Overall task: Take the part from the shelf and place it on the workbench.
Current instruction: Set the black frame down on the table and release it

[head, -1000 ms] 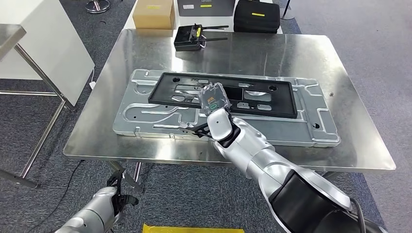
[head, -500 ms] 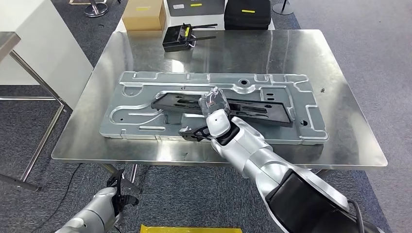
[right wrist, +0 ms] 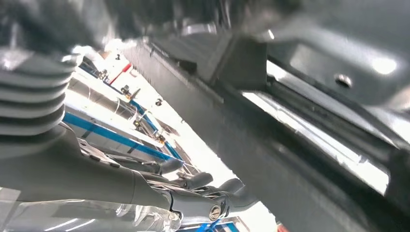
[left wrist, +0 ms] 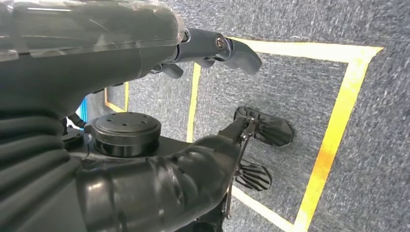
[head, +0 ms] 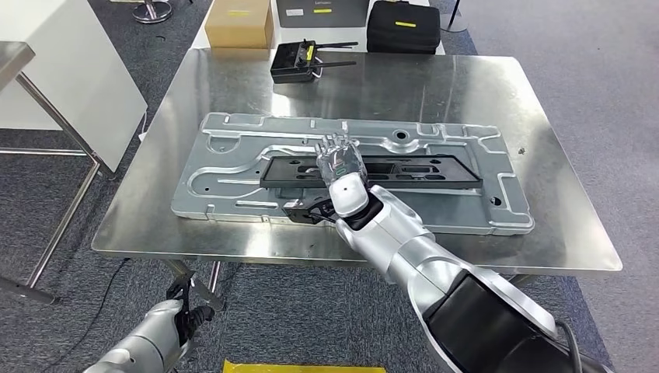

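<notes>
1. The rectangular workbench top of bare sheet metal (head: 497,85) is smooth and glossy, with blurred reflections.
2. The long pressed grey metal panel (head: 233,155) has a duller, satin sheen with stamped ribs.
3. The long black plastic frame part (head: 420,167) looks matt.
4. The robot's right hand (head: 339,159) wears a clear, shiny plastic cover; the silver arm shell (head: 404,249) behind it is glossy.
5. The grey carpet floor (head: 606,47) is rough and matt.
6. The brown cardboard box (head: 239,23) looks dull and papery.
</notes>
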`<action>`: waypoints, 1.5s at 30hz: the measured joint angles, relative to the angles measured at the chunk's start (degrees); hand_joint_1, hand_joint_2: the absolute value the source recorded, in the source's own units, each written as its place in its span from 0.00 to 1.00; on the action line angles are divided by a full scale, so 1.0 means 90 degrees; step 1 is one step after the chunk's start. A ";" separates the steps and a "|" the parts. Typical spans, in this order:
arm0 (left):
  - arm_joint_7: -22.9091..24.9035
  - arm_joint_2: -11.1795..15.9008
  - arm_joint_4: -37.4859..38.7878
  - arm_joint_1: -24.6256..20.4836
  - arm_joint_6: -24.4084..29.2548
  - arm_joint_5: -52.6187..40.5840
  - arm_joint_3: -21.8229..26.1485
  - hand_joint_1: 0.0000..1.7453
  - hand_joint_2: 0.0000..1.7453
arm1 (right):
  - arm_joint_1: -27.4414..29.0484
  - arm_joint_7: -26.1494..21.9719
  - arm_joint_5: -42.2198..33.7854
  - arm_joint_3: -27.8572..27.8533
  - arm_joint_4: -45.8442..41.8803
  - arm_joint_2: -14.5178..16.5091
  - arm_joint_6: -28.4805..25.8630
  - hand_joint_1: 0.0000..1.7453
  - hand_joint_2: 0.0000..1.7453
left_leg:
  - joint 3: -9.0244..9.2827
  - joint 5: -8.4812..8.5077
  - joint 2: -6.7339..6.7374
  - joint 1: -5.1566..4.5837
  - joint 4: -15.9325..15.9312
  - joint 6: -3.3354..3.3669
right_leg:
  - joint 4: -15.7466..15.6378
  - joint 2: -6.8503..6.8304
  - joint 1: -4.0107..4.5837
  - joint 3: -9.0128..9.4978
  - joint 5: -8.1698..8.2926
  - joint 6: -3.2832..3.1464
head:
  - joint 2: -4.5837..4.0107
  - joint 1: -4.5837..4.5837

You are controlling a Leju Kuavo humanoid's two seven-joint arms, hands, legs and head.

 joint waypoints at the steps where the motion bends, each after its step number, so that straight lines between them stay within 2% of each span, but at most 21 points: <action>1: 0.0000 0.0000 0.0000 0.0003 -0.0002 0.0004 0.0001 0.00 0.00 | 0.0000 0.0000 -0.0001 -0.0001 0.0006 -0.0001 0.0000 0.00 0.00 | 0.0001 -0.0004 -0.0002 0.0003 0.0010 -0.0007 | -0.0183 -0.0003 -0.0019 0.0094 0.0149 0.0007 | 0.0000 0.0001; 3: 0.0001 0.0000 0.0000 0.0002 -0.0018 0.0012 0.0002 0.00 0.00 | -0.0012 0.0000 -0.0004 -0.0004 0.0010 -0.0001 0.0000 0.00 0.00 | -0.0003 -0.0025 -0.0006 0.0004 0.0038 -0.0041 | -0.1010 -0.0013 -0.0044 0.0520 0.0542 -0.0003 | 0.0000 0.0001; 5: 0.0009 0.0000 0.0000 -0.0003 -0.0043 0.0013 0.0004 0.00 0.00 | -0.0025 0.0000 -0.0009 -0.0010 0.0009 0.0003 0.0001 0.00 0.00 | -0.0030 -0.0037 -0.0013 -0.0018 0.0070 -0.0105 | -0.1617 -0.0017 -0.0031 0.0817 0.0715 -0.0048 | 0.0000 -0.0002; 9: 0.0029 0.0002 0.0000 0.0008 -0.0077 0.0014 0.0007 0.00 0.00 | -0.0030 0.0003 -0.0022 -0.0022 0.0016 0.0011 0.0003 0.00 0.00 | -0.0073 -0.0069 -0.0011 -0.0001 0.0099 -0.0252 | -0.1770 -0.0014 -0.0003 0.0853 0.0788 -0.0221 | 0.0000 -0.0005; 11: 0.0025 0.0001 0.0000 0.0007 -0.0077 0.0024 0.0007 0.00 0.00 | -0.0037 0.0004 -0.0030 -0.0033 0.0017 0.0019 0.0004 0.00 0.00 | -0.0216 -0.0391 -0.0008 0.0011 0.0488 -0.0291 | -0.1826 -0.0029 -0.0019 0.0852 0.0851 -0.0310 | 0.0000 -0.0005; 13: 0.0013 0.0001 0.0000 0.0013 -0.0061 0.0033 0.0009 0.00 0.00 | -0.0039 0.0005 -0.0041 -0.0039 0.0022 0.0025 0.0010 0.00 0.00 | -0.0514 -0.0857 -0.0009 0.0010 0.1317 -0.0307 | -0.1827 -0.0032 0.0003 0.0822 0.0880 -0.0350 | 0.0000 -0.0005; 15: 0.0002 0.0004 0.0000 0.0028 -0.0042 0.0033 0.0012 0.00 0.00 | -0.0036 0.0005 -0.0058 -0.0041 0.0032 0.0026 0.0024 0.00 0.00 | -0.0667 -0.1037 -0.0008 0.0009 0.1835 -0.0309 | -0.1814 -0.0032 0.0026 0.0784 0.0902 -0.0365 | 0.0000 -0.0005; 16: -0.0003 0.0004 0.0000 0.0032 -0.0036 0.0033 0.0013 0.00 0.00 | -0.0036 0.0005 -0.0066 -0.0044 0.0036 0.0026 0.0029 0.00 0.00 | -0.0576 -0.0951 -0.0008 0.0008 0.1735 -0.0300 | -0.1803 -0.0031 0.0031 0.0767 0.0913 -0.0363 | 0.0000 -0.0005; 19: -0.0027 0.0004 0.0000 0.0014 -0.0024 0.0033 0.0015 0.00 0.00 | -0.0049 0.0013 -0.0077 -0.0053 0.0036 0.0028 0.0033 0.00 0.00 | 0.0114 -0.0481 -0.0011 -0.0013 0.0550 -0.0233 | -0.1756 -0.0028 0.0044 0.0724 0.0945 -0.0324 | 0.0000 -0.0005; 21: -0.0052 0.0007 0.0000 -0.0001 -0.0012 0.0034 0.0018 0.00 0.00 | -0.0061 0.0019 -0.0083 -0.0061 0.0036 0.0029 0.0043 0.00 0.00 | 0.0327 -0.0376 -0.0020 -0.0049 0.0124 -0.0181 | -0.1739 -0.0023 0.0051 0.0679 0.0992 -0.0254 | 0.0000 -0.0005; 24: -0.0069 0.0002 0.0000 -0.0003 0.0003 0.0039 0.0021 0.00 0.00 | -0.0069 0.0024 -0.0088 -0.0080 0.0039 0.0022 0.0071 0.00 0.00 | 0.0273 -0.0253 -0.0012 -0.0052 0.0060 -0.0084 | -0.1741 -0.0013 0.0049 0.0618 0.1036 -0.0130 | 0.0000 -0.0004; 26: -0.0073 -0.0004 0.0000 -0.0014 0.0007 0.0042 0.0022 0.00 0.00 | -0.0078 0.0027 -0.0089 -0.0093 0.0044 0.0012 0.0084 0.00 0.00 | 0.0199 -0.0115 0.0019 -0.0026 -0.0014 0.0006 | -0.1435 -0.0011 0.0043 0.0486 0.0702 -0.0060 | 0.0000 0.0002; 29: -0.0077 -0.0003 0.0000 -0.0022 0.0006 0.0043 0.0024 0.00 0.00 | -0.0078 0.0032 -0.0090 -0.0100 0.0059 0.0001 0.0090 0.00 0.00 | 0.0005 0.0037 0.0043 -0.0035 -0.0006 0.0065 | -0.0293 -0.0016 -0.0001 0.0169 -0.0090 0.0022 | 0.0000 0.0007; 31: -0.0076 -0.0002 0.0000 -0.0020 -0.0010 0.0048 0.0024 0.00 0.00 | -0.0076 0.0032 -0.0090 -0.0100 0.0071 -0.0004 0.0091 0.00 0.00 | -0.0145 0.0132 0.0049 -0.0036 0.0024 0.0048 | -0.0023 -0.0018 -0.0030 0.0246 -0.0104 0.0051 | 0.0000 0.0008; 33: -0.0075 -0.0002 0.0000 -0.0021 -0.0045 0.0052 0.0025 0.00 0.00 | -0.0082 0.0033 -0.0090 -0.0101 0.0075 -0.0005 0.0091 0.00 0.00 | -0.0270 0.0219 0.0048 -0.0035 0.0054 0.0011 | -0.0588 -0.0021 -0.0059 0.0744 0.0183 0.0048 | 0.0000 0.0008; 35: -0.0075 0.0002 0.0000 -0.0028 -0.0081 0.0052 0.0030 0.00 0.00 | -0.0099 0.0036 -0.0090 -0.0103 0.0072 0.0003 0.0092 0.00 0.00 | -0.0361 0.0304 0.0043 -0.0049 0.0075 -0.0049 | -0.1385 -0.0011 -0.0044 0.1282 0.0263 0.0008 | 0.0000 0.0004; 37: -0.0072 0.0007 0.0000 -0.0029 -0.0101 0.0054 0.0043 0.00 0.00 | -0.0117 0.0039 -0.0090 -0.0104 0.0072 0.0011 0.0097 0.00 0.00 | -0.0408 0.0418 0.0039 -0.0053 0.0049 -0.0126 | -0.1744 0.0006 0.0005 0.1443 0.0237 -0.0060 | 0.0000 0.0000; 39: -0.0067 0.0015 0.0000 -0.0010 -0.0107 0.0056 0.0059 0.00 0.00 | -0.0123 0.0041 -0.0092 -0.0105 0.0073 0.0015 0.0102 0.00 0.00 | -0.0444 0.0496 0.0035 -0.0028 0.0009 -0.0206 | -0.1805 -0.0005 0.0011 0.1369 0.0358 -0.0164 | 0.0000 0.0001; 41: -0.0062 0.0027 0.0000 0.0013 -0.0107 0.0058 0.0068 0.00 0.00 | -0.0130 0.0040 -0.0093 -0.0105 0.0073 0.0027 0.0104 0.00 0.00 | -0.0567 0.0171 0.0029 -0.0005 0.0241 -0.0263 | -0.1860 -0.0031 -0.0010 0.1256 0.0523 -0.0288 | 0.0000 -0.0002; 43: -0.0059 0.0038 0.0000 0.0020 -0.0107 0.0055 0.0075 0.00 0.00 | -0.0138 0.0039 -0.0093 -0.0105 0.0073 0.0041 0.0109 0.00 0.00 | -0.0764 -0.0504 0.0027 0.0003 0.0976 -0.0298 | -0.1877 -0.0041 -0.0006 0.1088 0.0682 -0.0358 | 0.0000 -0.0007; 45: -0.0061 0.0050 0.0000 0.0025 -0.0107 0.0050 0.0090 0.00 0.00 | -0.0135 0.0039 -0.0093 -0.0105 0.0076 0.0047 0.0115 0.00 0.00 | -0.0891 -0.0885 0.0027 0.0004 0.1747 -0.0326 | -0.1870 -0.0043 0.0009 0.0912 0.0818 -0.0366 | 0.0000 -0.0007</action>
